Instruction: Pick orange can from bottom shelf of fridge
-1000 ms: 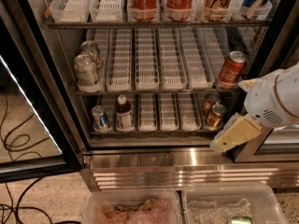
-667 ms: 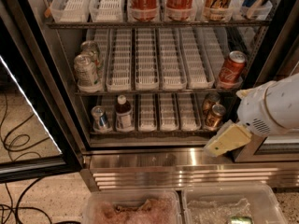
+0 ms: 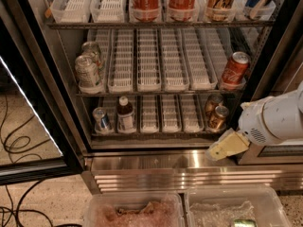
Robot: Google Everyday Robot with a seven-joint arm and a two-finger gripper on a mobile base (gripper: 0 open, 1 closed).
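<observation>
at base of fridge (image 3: 156, 163), r side, gripper (image 3: 223, 148) just below orange can (image 3: 218, 118) on bottom shelf (image 3: 151, 133); open/shut unclear

Shop or canteen, it seems: glass-door display fridge (image 3: 156, 164), laned racks (image 3: 149, 65) of drinks (image 3: 235, 69); cables (image 3: 19, 143) across speckled floor (image 3: 52, 197); the pincer (image 3: 226, 146) hangs at the fridge's lower right.

The gripper (image 3: 226, 146) is sinking and drifting left. It is now hanging in front of the ribbed steel base of the fridge (image 3: 156, 161), just below the front rail of the bottom shelf (image 3: 156, 133) and lower than the orange can (image 3: 218, 118). The white arm (image 3: 272, 119) behind it is dropping too.
</observation>
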